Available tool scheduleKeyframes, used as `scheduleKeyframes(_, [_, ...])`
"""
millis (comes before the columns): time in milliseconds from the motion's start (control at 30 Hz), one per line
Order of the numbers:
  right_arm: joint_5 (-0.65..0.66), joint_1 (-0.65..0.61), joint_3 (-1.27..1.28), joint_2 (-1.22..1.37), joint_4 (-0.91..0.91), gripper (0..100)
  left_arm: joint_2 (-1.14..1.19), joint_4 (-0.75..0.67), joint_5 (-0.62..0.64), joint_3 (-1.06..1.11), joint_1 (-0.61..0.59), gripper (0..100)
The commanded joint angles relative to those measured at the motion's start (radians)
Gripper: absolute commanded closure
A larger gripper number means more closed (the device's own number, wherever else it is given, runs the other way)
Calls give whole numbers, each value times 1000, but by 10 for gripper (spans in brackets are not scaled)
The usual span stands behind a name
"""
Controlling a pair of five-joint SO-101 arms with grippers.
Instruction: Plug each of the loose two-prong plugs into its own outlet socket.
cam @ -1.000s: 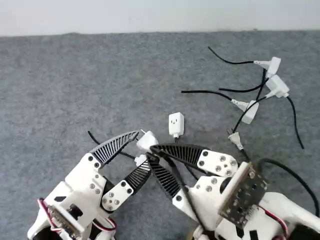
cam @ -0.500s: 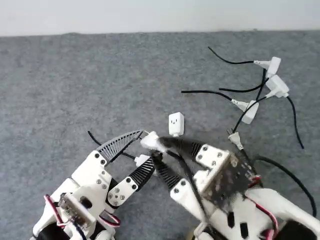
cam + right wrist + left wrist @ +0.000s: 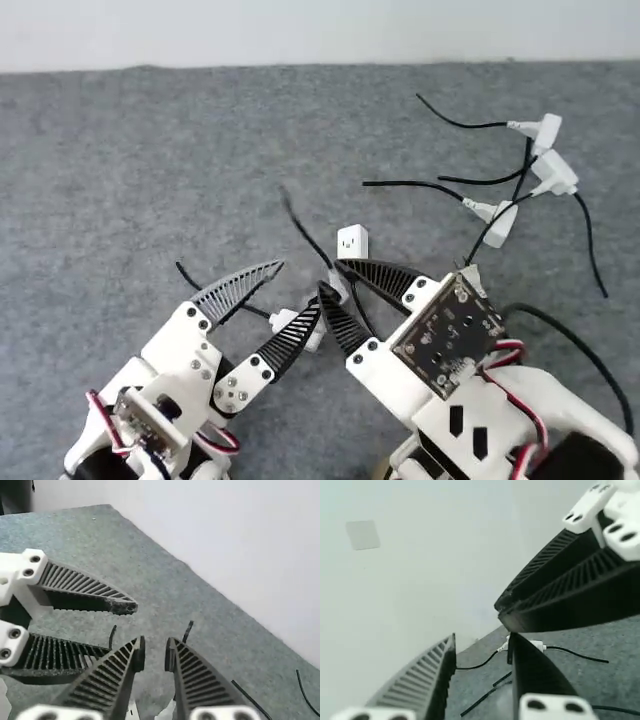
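Right hand point(image 3: 333, 278): nearly closed, holding nothing, a white plug point(image 3: 338, 289) below its fingertips; the plug's black cord point(image 3: 300, 225) runs off toward 11 o'clock.
Left hand point(image 3: 298, 287): half open, grasping nothing; a white piece point(image 3: 296, 325) lies on the tabletop below its nearer finger.
Outlet socket point(image 3: 352, 240): on the grey tabletop point(image 3: 150, 170), just at 12 o'clock of the right hand.
Far group: three other sockets point(image 3: 548, 130) with cords, at 2 o'clock.

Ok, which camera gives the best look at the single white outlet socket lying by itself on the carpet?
The high view: the outlet socket lies whole, face up, just beyond the right hand. In both wrist views I cannot make it out with any certainty.
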Motion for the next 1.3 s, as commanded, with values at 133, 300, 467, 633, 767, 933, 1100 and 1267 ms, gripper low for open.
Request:
scheduleKeyframes(133, [8, 13, 180, 1, 41, 925, -15, -37, -9, 10, -77, 837])
scheduleKeyframes(300, [-9, 76, 460, 8, -139, 924, -15, -189, -3, 131, -281, 837])
scheduleKeyframes(467, [-12, 125, 675, 12, -315, 924, -15, -226, -2, 254, -491, 837])
scheduleKeyframes(633, [-17, 128, 856, 12, -478, 913, -15, -227, 8, 320, -632, 837])
scheduleKeyframes(767, [-41, 145, 887, 12, -519, 782, -15, -253, 78, 314, -694, 837])
scheduleKeyframes(933, [-84, 259, 882, 19, -565, 768, -15, -261, 81, 331, -704, 837])
scheduleKeyframes(1100, [-83, 269, 893, 203, -657, 797, -15, -278, 81, 329, -753, 837])
scheduleKeyframes(1267, [-84, 292, 784, 509, -739, 790, -15, -319, 84, 329, -893, 837])
